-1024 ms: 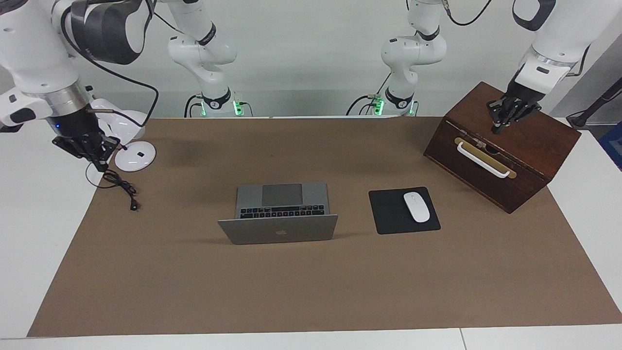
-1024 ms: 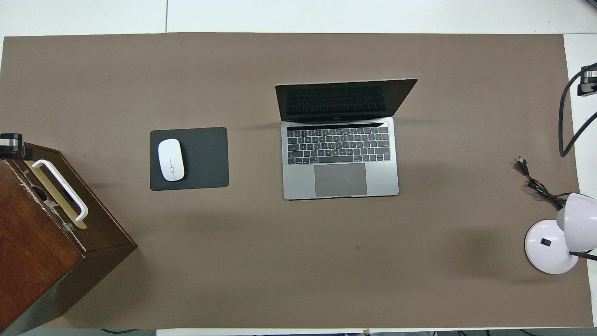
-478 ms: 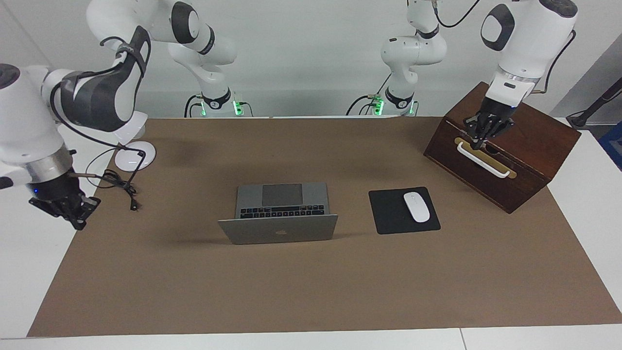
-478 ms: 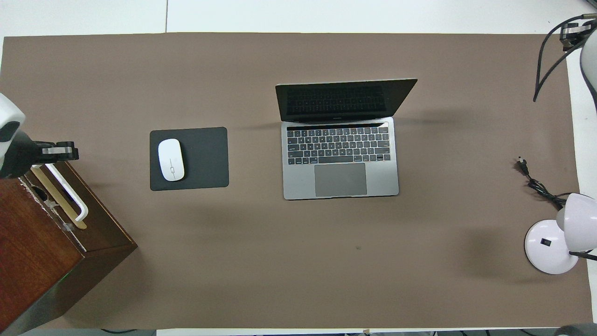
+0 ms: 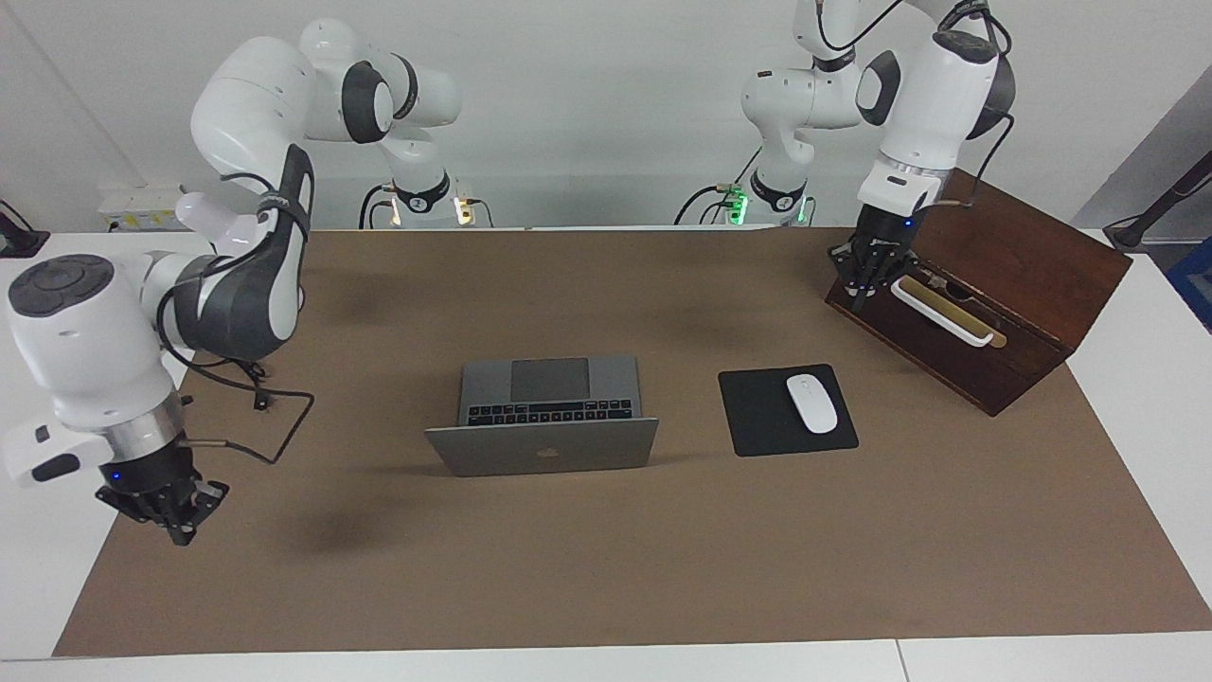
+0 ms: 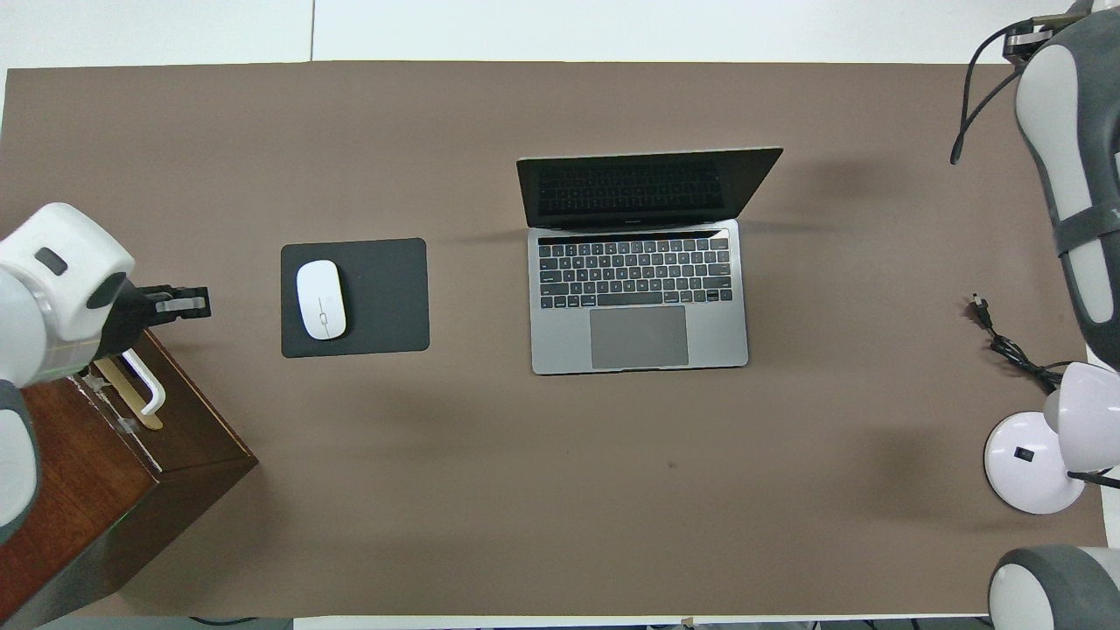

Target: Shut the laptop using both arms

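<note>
On the matte brown mat, the slim metal laptop (image 5: 542, 417) stands open; both black end effectors clenched, empty.

Mouse (image 5: 811, 403) on pad (image 5: 757, 417); laptop (image 5: 549, 417) beside.

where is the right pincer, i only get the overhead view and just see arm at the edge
Observer: The right pincer hangs shut over the brown mat's edge at the right arm's end, holding nothing.
Operator: and the left one, is it on the box
Observer: The left pincer, shut, is beside the wooden box's corner by the white handle's end; touch unclear.
Operator: lid pushed yet
Observer: No, the laptop lid's outer face is bare, logo showing.
</note>
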